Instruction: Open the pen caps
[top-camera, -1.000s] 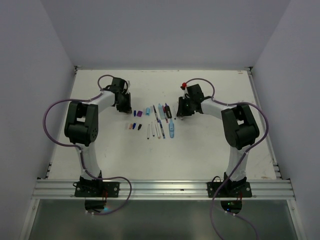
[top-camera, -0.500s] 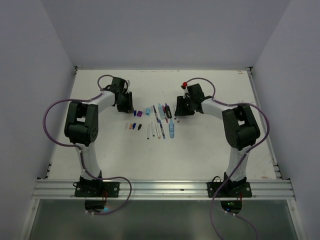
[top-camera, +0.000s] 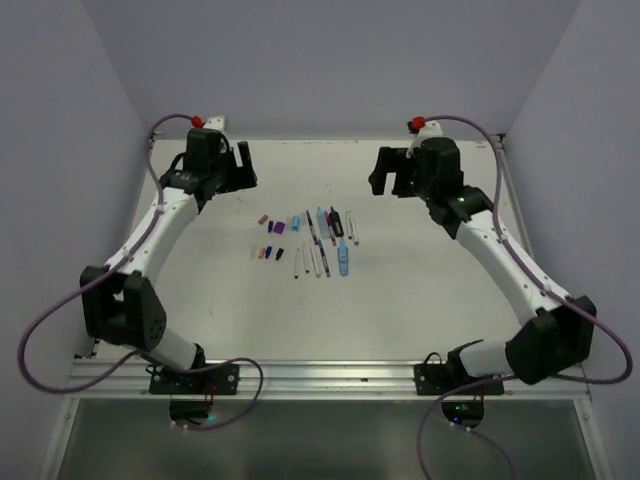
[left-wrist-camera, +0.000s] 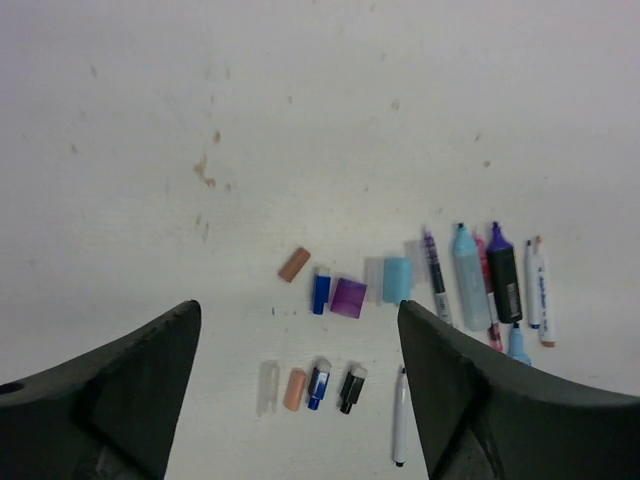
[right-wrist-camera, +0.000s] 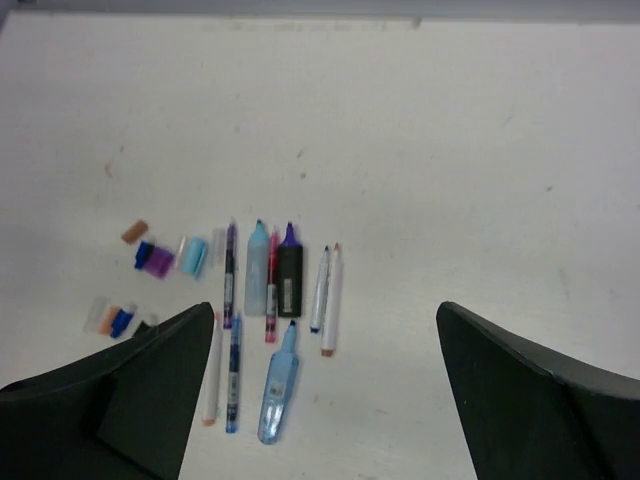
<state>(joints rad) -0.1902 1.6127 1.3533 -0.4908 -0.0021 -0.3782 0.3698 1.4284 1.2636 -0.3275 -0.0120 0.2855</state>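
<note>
The pens (top-camera: 322, 240) lie in a loose row at mid-table, uncapped, among them a light-blue highlighter (right-wrist-camera: 257, 268), a black highlighter (right-wrist-camera: 289, 272) and two white pens (right-wrist-camera: 331, 290). The pen caps (top-camera: 272, 238) lie just left of them in two short rows: orange (left-wrist-camera: 293, 264), blue (left-wrist-camera: 321, 291), purple (left-wrist-camera: 349, 297) and light blue (left-wrist-camera: 397, 279), then clear (left-wrist-camera: 267, 387), orange, blue and black (left-wrist-camera: 351, 388). My left gripper (top-camera: 243, 165) (left-wrist-camera: 297, 308) hangs open, high over the caps. My right gripper (top-camera: 381, 172) (right-wrist-camera: 325, 310) hangs open, high over the pens. Neither holds anything.
A white pen (left-wrist-camera: 400, 415) and a light-blue, wide-bodied marker (right-wrist-camera: 278, 385) lie at the near end of the row. The white tabletop (top-camera: 430, 290) has walls at the back and both sides, and small brown stains (left-wrist-camera: 205, 172) left of the caps.
Both arms have risen and drawn back toward the far corners, and both sets of jaws have opened. An orange cap and a white pen now lie where the grippers had been.
</note>
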